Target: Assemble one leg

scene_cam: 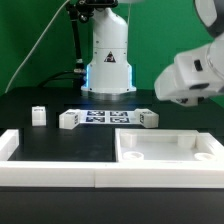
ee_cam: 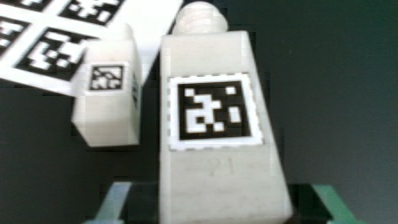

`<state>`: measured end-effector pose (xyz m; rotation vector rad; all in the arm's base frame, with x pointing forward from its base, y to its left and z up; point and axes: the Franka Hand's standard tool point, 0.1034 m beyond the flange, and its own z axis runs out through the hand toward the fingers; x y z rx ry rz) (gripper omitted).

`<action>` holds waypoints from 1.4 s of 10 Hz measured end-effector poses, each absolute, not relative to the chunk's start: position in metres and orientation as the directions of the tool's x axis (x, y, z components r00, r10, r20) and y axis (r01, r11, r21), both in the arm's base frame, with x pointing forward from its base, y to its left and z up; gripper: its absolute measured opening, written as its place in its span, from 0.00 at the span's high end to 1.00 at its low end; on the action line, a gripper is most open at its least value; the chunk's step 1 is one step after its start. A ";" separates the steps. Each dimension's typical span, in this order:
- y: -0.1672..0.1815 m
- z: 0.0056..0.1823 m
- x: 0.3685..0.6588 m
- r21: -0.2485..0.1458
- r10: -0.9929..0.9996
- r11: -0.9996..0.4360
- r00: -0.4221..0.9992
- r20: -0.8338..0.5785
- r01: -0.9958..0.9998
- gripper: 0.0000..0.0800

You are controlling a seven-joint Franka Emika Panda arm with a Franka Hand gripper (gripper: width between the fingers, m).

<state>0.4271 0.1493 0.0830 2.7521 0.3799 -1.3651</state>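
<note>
In the wrist view a white leg (ee_cam: 214, 110) with a square tag fills the middle. My gripper (ee_cam: 217, 206) is closed on the leg, with one finger (ee_cam: 121, 202) on each side of the leg's near end. A second leg (ee_cam: 107, 95) lies right beside it. In the exterior view the blurred white hand (scene_cam: 190, 70) hangs over the right of the table, and its fingers do not show. Legs lie on the table on the exterior view's left (scene_cam: 38, 115), by the marker board (scene_cam: 68, 119) and right of it (scene_cam: 148, 119).
The marker board (scene_cam: 108, 118) lies in front of the robot base and also shows in the wrist view (ee_cam: 54, 40). The large white panel with a raised rim (scene_cam: 165, 150) lies at the front right. A white L-shaped wall (scene_cam: 50, 172) runs along the front.
</note>
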 end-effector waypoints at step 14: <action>0.138 0.123 0.505 -0.046 0.246 -0.968 0.969 0.004 0.246 0.63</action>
